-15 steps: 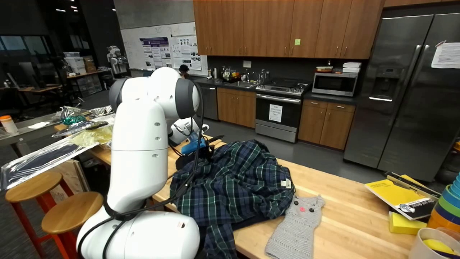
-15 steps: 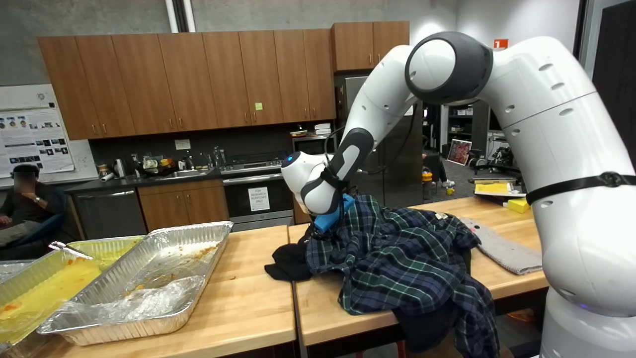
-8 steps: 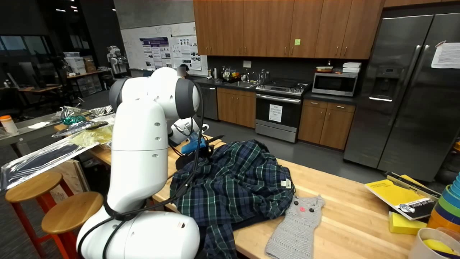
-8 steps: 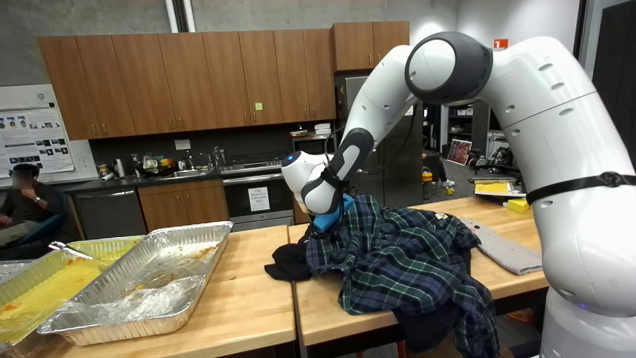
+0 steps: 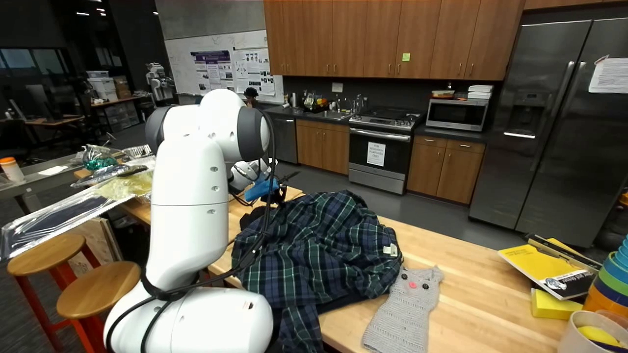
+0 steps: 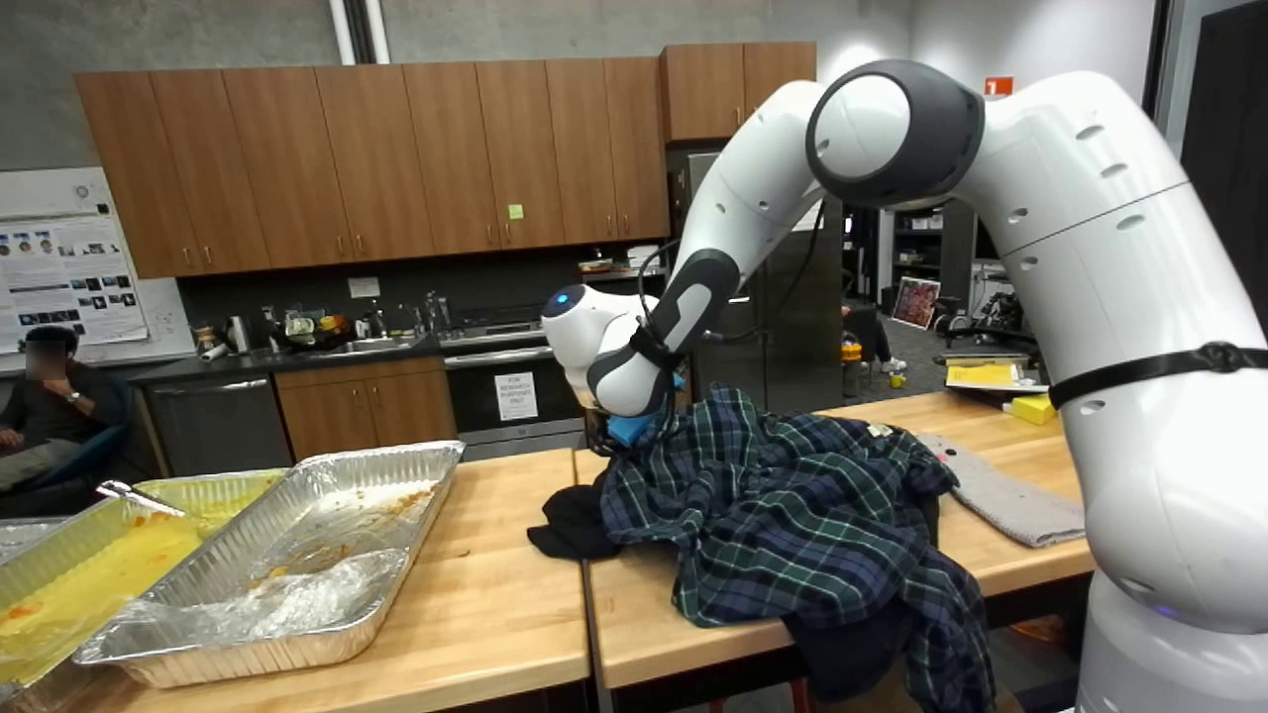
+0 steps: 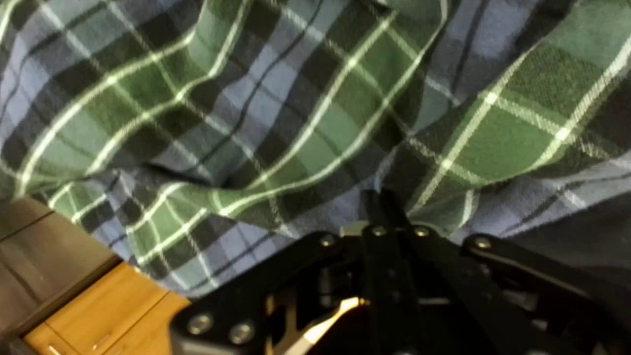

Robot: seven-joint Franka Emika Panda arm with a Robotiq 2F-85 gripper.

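A crumpled dark green and navy plaid shirt [image 5: 319,245] lies heaped on the wooden table, one sleeve hanging over the edge. In an exterior view the same shirt [image 6: 812,505] spreads to the right of the wrist. Black fingers of my gripper [image 7: 379,197] are pressed together in the wrist view, with folds of the shirt [image 7: 276,98] converging at the tips; they appear to pinch it. The gripper [image 5: 278,193] is at the shirt's far left end. A black cloth item [image 6: 573,523], perhaps a cap, sticks out beneath the shirt's edge.
A grey knitted cat-faced piece [image 5: 407,309] lies against the shirt. Foil trays [image 6: 297,564] stand on the adjoining table. Yellow books [image 5: 544,264] and stacked colored cups [image 5: 613,279] sit at the right. A person [image 6: 59,416] sits at the far left.
Over the last half second my gripper has risen slightly and shifted left in both exterior views. The shirt's edge near it has shifted a little the same way.
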